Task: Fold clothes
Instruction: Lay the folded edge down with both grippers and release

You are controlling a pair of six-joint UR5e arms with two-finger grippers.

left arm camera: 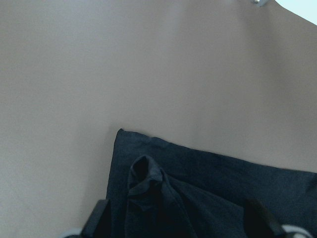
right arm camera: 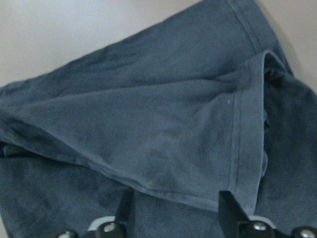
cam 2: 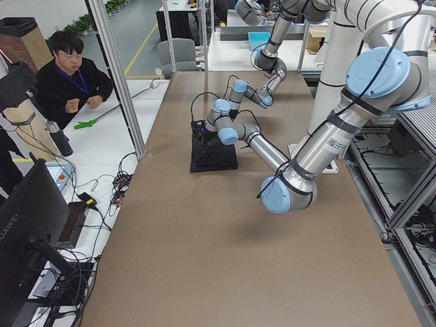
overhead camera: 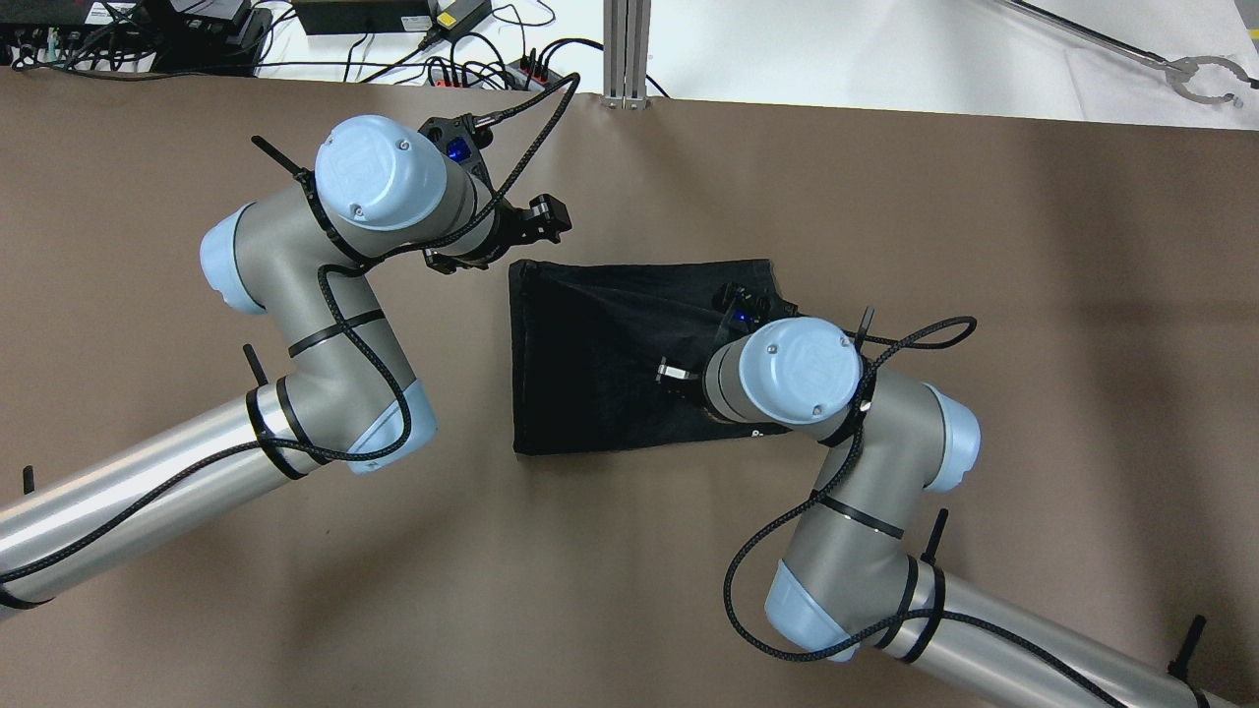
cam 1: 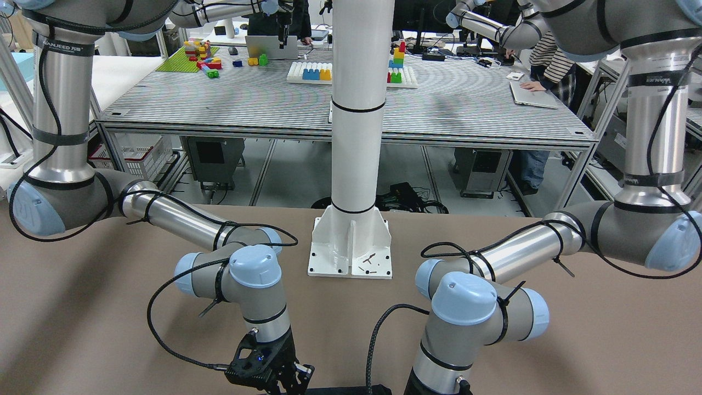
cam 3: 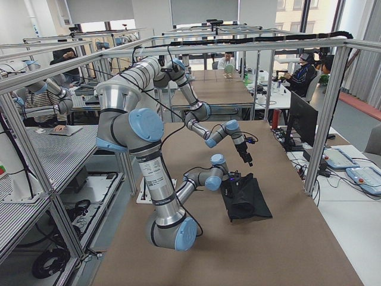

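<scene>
Overhead we find the black cloth (overhead camera: 600, 374) on the desk (overhead camera: 1033, 442), a wrist joint (overhead camera: 797, 369) hiding the right pincer (right arm camera: 176, 198); its own camera shows it spread, empty, over a folded-over edge. The left pincer (left arm camera: 176, 206), also spread and empty, hangs beside the cloth's corner

One dark cloth (overhead camera: 590, 364), seemingly a single piece under its folds, lies on one worktop (overhead camera: 629, 590). Two arms work here, the left arm (overhead camera: 325, 295) and right arm (overhead camera: 846, 462), with two fingers (right arm camera: 232, 215) apiece. One white pillar (cam 1: 356, 137) stands.

The clothes (overhead camera: 590, 374) are plain black and the table (overhead camera: 1033, 295) brown
</scene>
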